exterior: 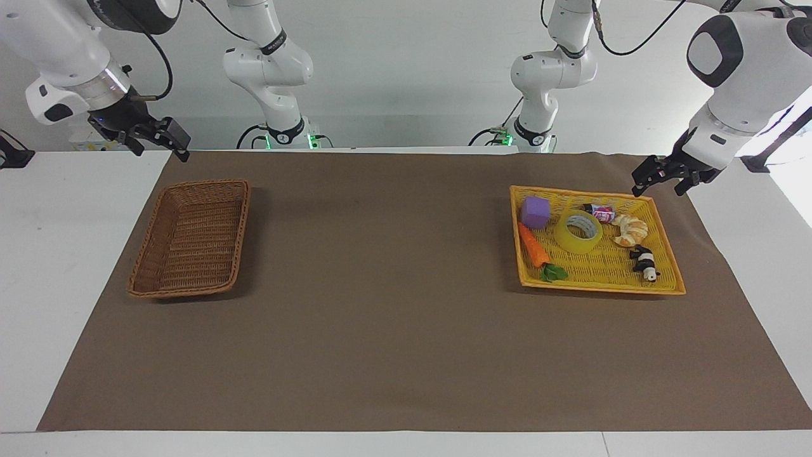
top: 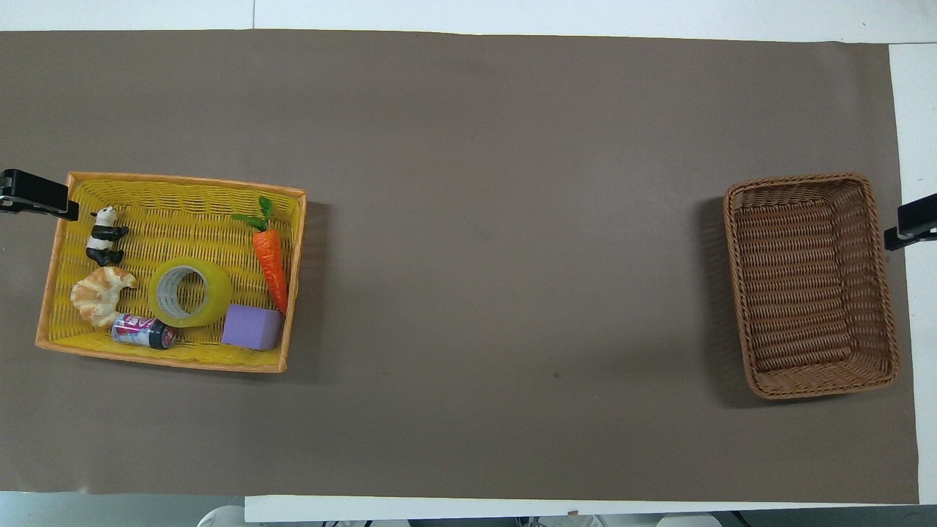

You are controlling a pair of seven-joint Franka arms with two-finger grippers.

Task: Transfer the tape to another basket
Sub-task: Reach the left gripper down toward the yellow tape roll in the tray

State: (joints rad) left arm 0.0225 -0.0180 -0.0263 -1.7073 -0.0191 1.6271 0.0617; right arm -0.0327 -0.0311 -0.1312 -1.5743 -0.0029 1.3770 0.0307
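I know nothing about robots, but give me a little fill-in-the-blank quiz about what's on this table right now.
1. The tape lies in the ____ tray, beside the purple block.
2. The brown wicker basket holds ____.
3. The left hand hangs over a corner of the tray; the right hand holds ____.
4. The orange toy beside the purple block is a ____.

Missing words: yellow; nothing; nothing; carrot

Glossy tape (exterior: 578,231); rough woven wicker basket (exterior: 190,238).
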